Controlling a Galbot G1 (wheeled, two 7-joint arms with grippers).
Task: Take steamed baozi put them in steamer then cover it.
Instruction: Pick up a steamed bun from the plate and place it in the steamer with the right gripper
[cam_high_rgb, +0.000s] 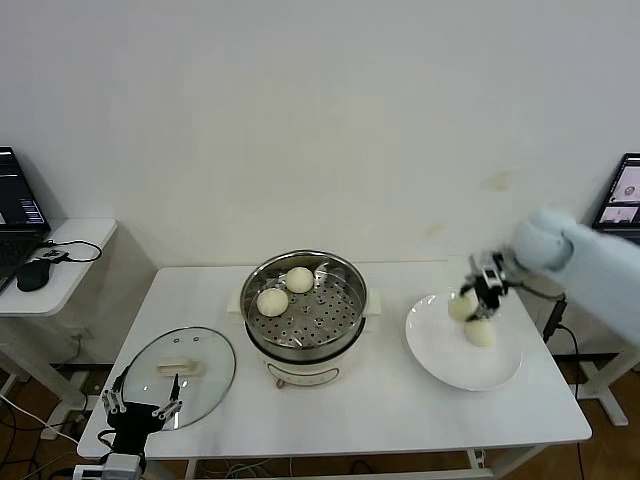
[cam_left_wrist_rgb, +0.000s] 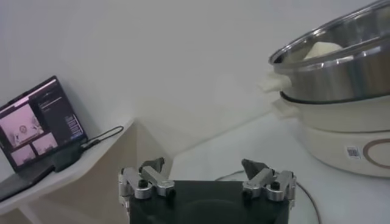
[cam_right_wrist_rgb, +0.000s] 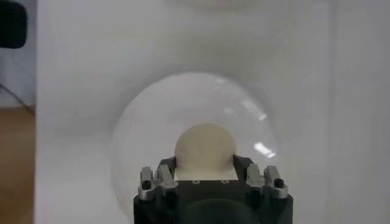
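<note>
1. Steamed baozi, four in all, are split between pot and plate as I watch from my remote station: two sit inside the steamer (cam_high_rgb: 304, 305), one (cam_high_rgb: 272, 301) toward its left wall and one (cam_high_rgb: 299, 279) toward its back wall, on the perforated tray.
2. Well left of the steamer, the cover (cam_high_rgb: 181, 374) lies flat on the white table (cam_high_rgb: 390, 400), cream handle up, nothing gripping it.
3. My left gripper (cam_high_rgb: 139, 406) hovers at the table's front edge, left of the steamer and over the cover's near rim; the left wrist view shows its fingers (cam_left_wrist_rgb: 149, 178) spread wide with nothing between them, the steamer's steel wall (cam_left_wrist_rgb: 341, 67) rising ahead and a bun top showing over its rim.
4. At centre, the steamer stands uncovered on its cream base.
5. Right of the steamer, the white plate (cam_high_rgb: 440, 352) carries one baozi (cam_high_rgb: 480, 334) resting on its surface.
6. Just above that bun, still right of the steamer, my right gripper (cam_high_rgb: 484, 290) pinches the fourth baozi (cam_high_rgb: 461, 307), lifted clear of the plate. The right wrist view looks straight down past the fingers, clamped on either side of the cream bun (cam_right_wrist_rgb: 205, 148), with the plate (cam_right_wrist_rgb: 140, 122) below.
7. Beyond the table, far left of the steamer, a side desk (cam_high_rgb: 60, 270) holds a laptop (cam_high_rgb: 18, 210) and a mouse (cam_high_rgb: 34, 272).
</note>
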